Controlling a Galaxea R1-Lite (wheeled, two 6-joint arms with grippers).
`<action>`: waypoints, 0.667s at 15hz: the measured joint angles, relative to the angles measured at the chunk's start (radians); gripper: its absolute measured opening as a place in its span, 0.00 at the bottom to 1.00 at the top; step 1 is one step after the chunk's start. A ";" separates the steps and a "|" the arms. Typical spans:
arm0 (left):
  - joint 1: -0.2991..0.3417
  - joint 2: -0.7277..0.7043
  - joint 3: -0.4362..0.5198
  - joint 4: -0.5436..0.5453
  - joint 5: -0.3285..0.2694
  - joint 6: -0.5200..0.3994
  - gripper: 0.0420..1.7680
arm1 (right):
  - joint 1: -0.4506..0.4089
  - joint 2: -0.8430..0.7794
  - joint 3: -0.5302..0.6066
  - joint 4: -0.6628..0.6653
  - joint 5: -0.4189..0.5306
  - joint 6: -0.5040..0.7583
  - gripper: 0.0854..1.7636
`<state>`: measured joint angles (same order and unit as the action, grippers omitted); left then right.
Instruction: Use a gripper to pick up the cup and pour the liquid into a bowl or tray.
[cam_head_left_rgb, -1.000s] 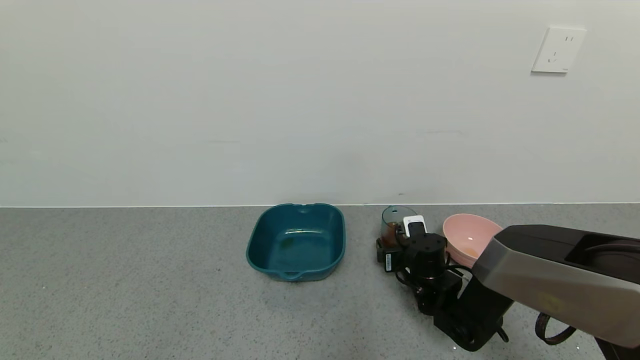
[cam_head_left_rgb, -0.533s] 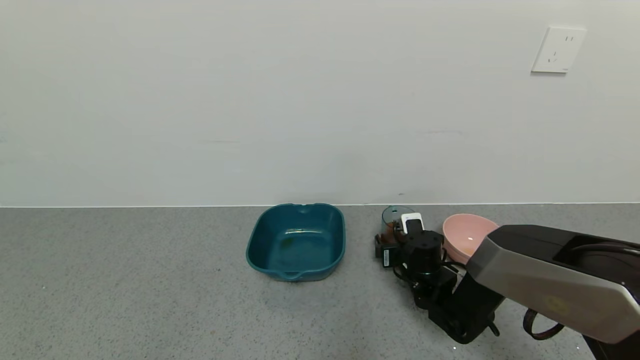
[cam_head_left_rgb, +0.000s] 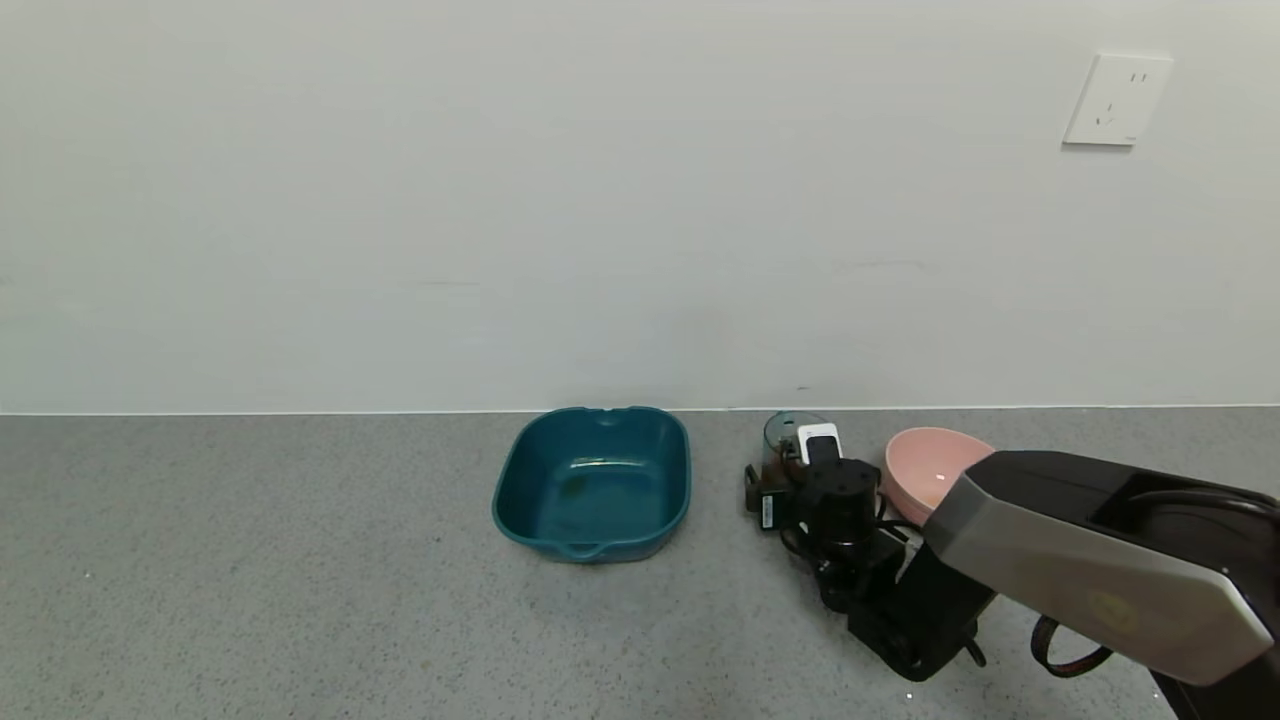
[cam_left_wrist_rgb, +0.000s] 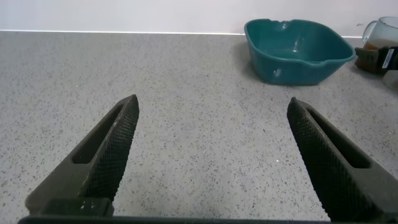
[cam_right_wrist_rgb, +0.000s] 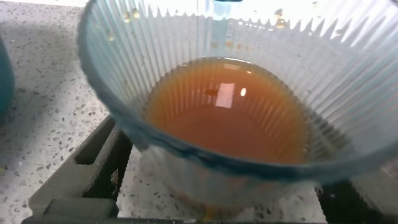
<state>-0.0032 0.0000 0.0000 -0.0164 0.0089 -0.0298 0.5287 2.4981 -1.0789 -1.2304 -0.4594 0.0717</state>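
Note:
The ribbed pale blue cup (cam_head_left_rgb: 783, 432) stands on the grey counter between the teal tray (cam_head_left_rgb: 600, 470) and a pink bowl. It holds reddish-brown liquid (cam_right_wrist_rgb: 230, 118). My right gripper (cam_head_left_rgb: 788, 482) is at the cup's near side, open, with a finger on each side of the cup (cam_right_wrist_rgb: 230, 68) low down; whether the fingers (cam_right_wrist_rgb: 106, 168) touch it I cannot tell. The cup stays upright on the counter. My left gripper (cam_left_wrist_rgb: 212, 124) is open and empty, well above bare counter. The tray (cam_left_wrist_rgb: 298, 46) and the cup (cam_left_wrist_rgb: 379, 34) show far off in its view.
A round pink bowl (cam_head_left_rgb: 935, 468) sits just right of the cup, close to my right arm. The white wall runs right behind the dishes, with a socket (cam_head_left_rgb: 1117, 98) high on the right. Bare counter (cam_head_left_rgb: 250, 560) lies left of the tray.
My right arm has slid forward and slightly left, bringing its gripper closer round the cup. Cup, tray and bowl have not moved.

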 joint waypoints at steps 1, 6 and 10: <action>0.000 0.000 0.000 0.000 0.000 0.000 0.97 | 0.000 0.001 -0.006 0.001 0.000 0.000 0.97; 0.000 0.000 0.000 0.000 0.000 0.000 0.97 | -0.001 0.006 -0.011 0.000 0.000 0.001 0.97; 0.000 0.000 0.000 0.000 0.000 0.000 0.97 | -0.001 0.008 -0.012 -0.003 0.000 0.000 0.83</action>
<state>-0.0032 0.0000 0.0000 -0.0164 0.0089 -0.0294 0.5272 2.5064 -1.0906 -1.2338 -0.4594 0.0721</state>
